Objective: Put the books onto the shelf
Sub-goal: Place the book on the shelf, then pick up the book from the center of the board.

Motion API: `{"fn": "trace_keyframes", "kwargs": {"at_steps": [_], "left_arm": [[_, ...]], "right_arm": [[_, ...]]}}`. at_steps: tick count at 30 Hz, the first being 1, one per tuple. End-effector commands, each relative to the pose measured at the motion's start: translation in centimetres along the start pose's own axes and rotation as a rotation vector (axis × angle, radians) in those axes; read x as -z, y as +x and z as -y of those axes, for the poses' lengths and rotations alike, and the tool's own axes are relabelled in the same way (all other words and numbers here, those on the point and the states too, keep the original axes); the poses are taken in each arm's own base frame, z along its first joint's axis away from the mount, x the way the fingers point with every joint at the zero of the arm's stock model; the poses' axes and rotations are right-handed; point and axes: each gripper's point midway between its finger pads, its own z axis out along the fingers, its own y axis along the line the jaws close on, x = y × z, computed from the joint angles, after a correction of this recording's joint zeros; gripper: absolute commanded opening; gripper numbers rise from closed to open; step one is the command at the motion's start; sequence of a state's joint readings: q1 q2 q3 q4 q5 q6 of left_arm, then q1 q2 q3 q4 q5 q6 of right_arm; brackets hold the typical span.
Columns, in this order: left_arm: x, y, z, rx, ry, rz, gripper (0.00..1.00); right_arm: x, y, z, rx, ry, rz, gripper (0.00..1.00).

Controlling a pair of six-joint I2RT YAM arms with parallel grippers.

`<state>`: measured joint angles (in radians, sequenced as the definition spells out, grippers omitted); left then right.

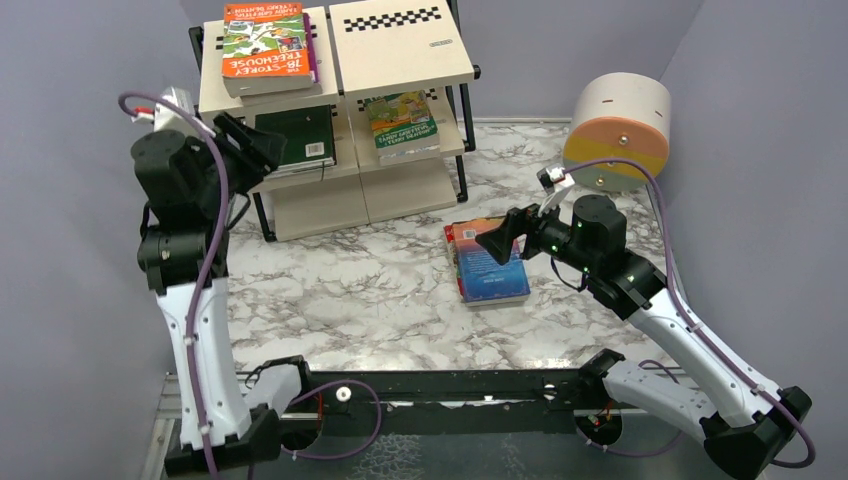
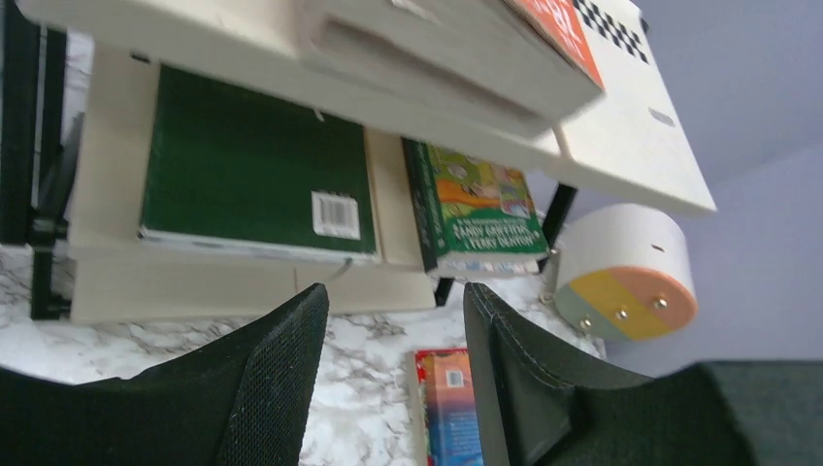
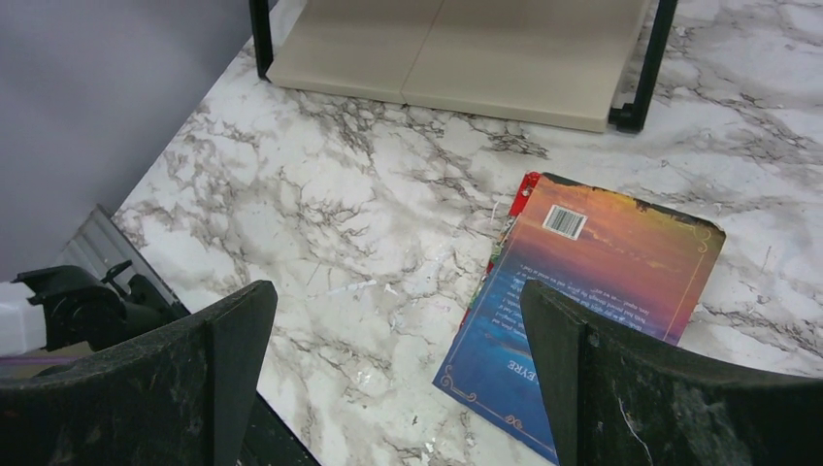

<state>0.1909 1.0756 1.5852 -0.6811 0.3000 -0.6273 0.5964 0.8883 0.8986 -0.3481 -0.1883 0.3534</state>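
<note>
Table (image 1: 340, 300): we see a marble top that runs up to grey walls on the left, the back and the right. A wide stretch of marble shows between the shelf feet and the arm bases.
Shelf (image 1: 400, 50): it stands at the back left, its black legs on the marble, with three levels of pale boards. The right top board shows only its checkered strip.
Drum (image 1: 615, 125): it is round, beige and orange, at the back right close to the wall and well apart from the shelf.
Orange book (image 1: 265, 45): it lies flat on other books on the left top board, and its near edge reaches the board's front edge.
Dark green book (image 2: 243, 165): it lies flat on the middle level, left side.
Cartoon book (image 2: 480, 209): it lies on the middle level, right side, just beside the green one.
Blue book (image 3: 592, 291): it lies flat on the marble, right of centre and well apart from the shelf. We see a red edge under it.
Left pincer (image 2: 396, 296): it is in front of the middle level, with its jaws partly apart and holding nothing.
Right pincer (image 3: 396, 291): it is above the blue book, with its jaws spread wide and holding nothing.
</note>
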Motion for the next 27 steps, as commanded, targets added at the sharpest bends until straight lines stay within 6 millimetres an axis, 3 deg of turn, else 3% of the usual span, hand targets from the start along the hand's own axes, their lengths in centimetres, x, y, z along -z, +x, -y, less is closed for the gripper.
{"fn": "trace_keyframes", "kwargs": {"at_steps": [1, 4, 9, 12, 15, 21, 24, 27], "left_arm": [[2.9, 3.8, 2.5, 0.064, 0.14, -0.072, 0.47], [2.7, 7.1, 2.0, 0.13, 0.182, -0.133, 0.47], [1.7, 12.2, 1.1, 0.204, 0.231, -0.229, 0.47], [1.4, 15.1, 1.5, 0.216, 0.258, -0.291, 0.48], [1.0, 18.6, 2.6, 0.208, 0.281, -0.366, 0.48], [0.8, 28.0, 5.9, 0.148, 0.328, -0.548, 0.51], [0.9, 30.9, 7.0, 0.098, 0.331, -0.589, 0.55], [0.8, 33.5, 7.5, 0.091, 0.343, -0.64, 0.6]], "right_arm": [[0.1, -0.7, 1.2, -0.019, 0.083, 0.03, 0.95], [0.0, 0.4, 2.9, -0.087, 0.189, -0.016, 0.95], [-1.2, 5.9, 5.7, -0.172, 0.326, -0.2, 0.97], [-1.4, 7.9, 6.7, -0.223, 0.374, -0.223, 0.97], [-1.5, 8.5, 7.5, -0.248, 0.414, -0.203, 0.98], [-1.1, 10.0, 9.7, -0.249, 0.52, -0.237, 0.99], [-0.5, 10.1, 10.9, -0.274, 0.54, -0.225, 0.99], [0.0, 11.4, 12.6, -0.321, 0.545, -0.243, 1.0]]}}
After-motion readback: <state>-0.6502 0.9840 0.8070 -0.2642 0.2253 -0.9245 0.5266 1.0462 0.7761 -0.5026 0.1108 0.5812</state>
